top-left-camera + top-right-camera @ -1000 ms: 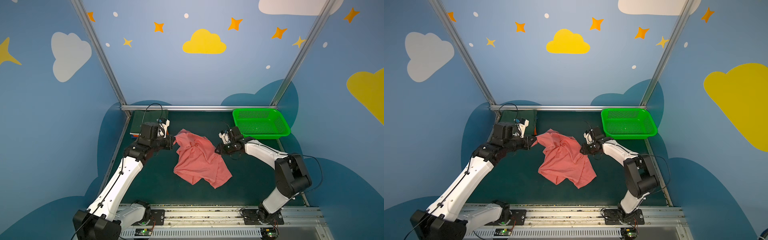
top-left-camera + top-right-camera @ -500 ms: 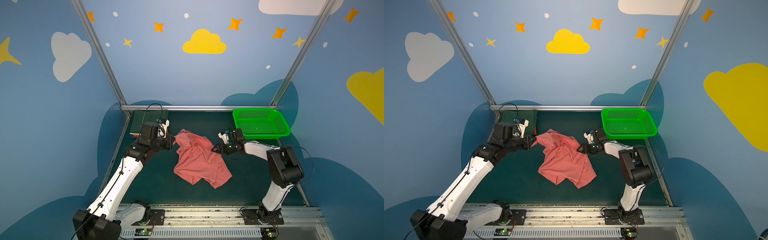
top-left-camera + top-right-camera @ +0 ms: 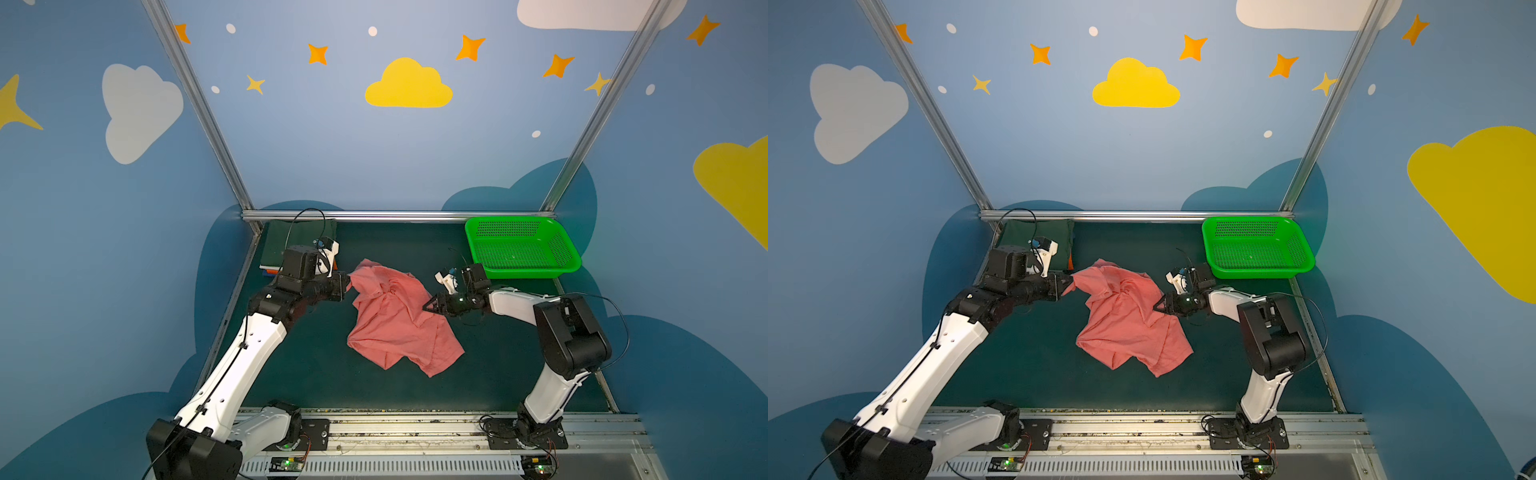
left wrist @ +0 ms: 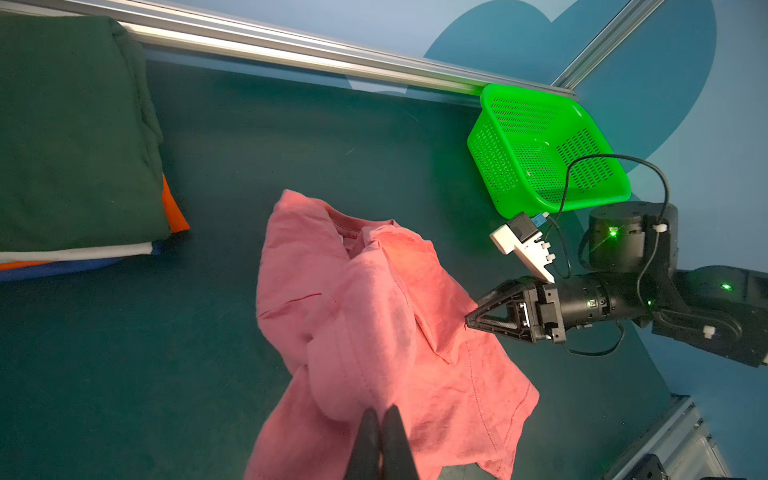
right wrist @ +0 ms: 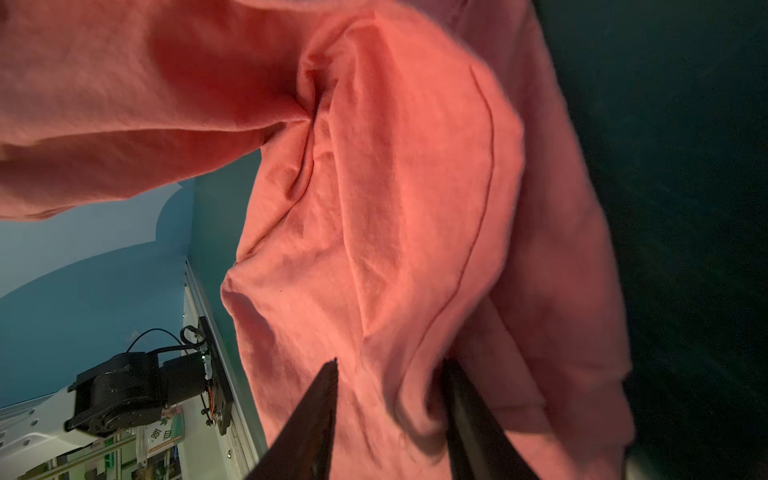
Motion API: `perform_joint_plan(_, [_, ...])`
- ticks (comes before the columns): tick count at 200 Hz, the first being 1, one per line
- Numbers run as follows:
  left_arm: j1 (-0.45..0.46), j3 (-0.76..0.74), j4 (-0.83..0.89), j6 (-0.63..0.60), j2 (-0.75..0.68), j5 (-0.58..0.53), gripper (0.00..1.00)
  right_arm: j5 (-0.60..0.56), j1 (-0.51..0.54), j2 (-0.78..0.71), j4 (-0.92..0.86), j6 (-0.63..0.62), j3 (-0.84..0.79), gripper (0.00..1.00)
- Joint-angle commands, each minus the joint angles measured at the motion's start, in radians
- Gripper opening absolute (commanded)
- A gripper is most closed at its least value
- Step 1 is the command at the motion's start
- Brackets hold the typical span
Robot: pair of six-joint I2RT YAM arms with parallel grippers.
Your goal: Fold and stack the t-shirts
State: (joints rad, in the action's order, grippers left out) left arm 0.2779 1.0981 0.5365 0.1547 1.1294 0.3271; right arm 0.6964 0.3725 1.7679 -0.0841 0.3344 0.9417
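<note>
A crumpled salmon-pink t-shirt (image 3: 395,320) (image 3: 1125,320) lies mid-table, its left corner lifted. My left gripper (image 3: 348,284) (image 3: 1069,282) (image 4: 380,411) is shut on that corner. At the shirt's right edge, my right gripper (image 3: 426,307) (image 3: 1156,307) (image 4: 467,322) (image 5: 390,365) stands open. Its fingers straddle a loose fold of the pink cloth (image 5: 374,208). At the back left sits a stack of folded t-shirts with a dark green one (image 3: 299,243) (image 3: 1034,237) (image 4: 75,137) on top. Orange (image 4: 174,212), white (image 4: 83,251) and blue (image 4: 62,268) edges show beneath it.
A green perforated basket (image 3: 532,272) (image 3: 1258,272) (image 4: 490,166) stands at the back right, just behind my right arm. A metal rail (image 3: 395,215) runs along the table's back edge, and blue walls close in both sides.
My right gripper has shifted slightly inward onto the shirt's right edge, and its arm's elbow has swung in to the left. The left gripper and shirt corner have stayed put.
</note>
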Motion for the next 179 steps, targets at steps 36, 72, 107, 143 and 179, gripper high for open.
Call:
perform_joint_plan(36, [0.003, -0.017, 0.002, 0.002, -0.017, -0.003, 0.05, -0.019, 0.012, -0.102, -0.033, 0.006, -0.053, 0.43])
perform_joint_plan(72, [0.003, -0.017, -0.001, 0.007, -0.013, 0.003, 0.05, -0.017, 0.013, -0.068, -0.013, 0.024, -0.046, 0.35])
perform_joint_plan(107, [0.003, -0.019, 0.005, 0.006, -0.023, -0.008, 0.05, -0.027, 0.016, -0.066, -0.01, 0.043, -0.041, 0.24])
perform_joint_plan(143, [0.002, -0.02, 0.006, 0.003, -0.022, -0.008, 0.05, -0.052, 0.018, -0.083, -0.035, 0.035, -0.037, 0.15])
perform_joint_plan(179, [0.003, -0.014, 0.007, 0.001, -0.017, -0.012, 0.05, -0.096, 0.016, -0.114, -0.109, 0.006, -0.004, 0.0])
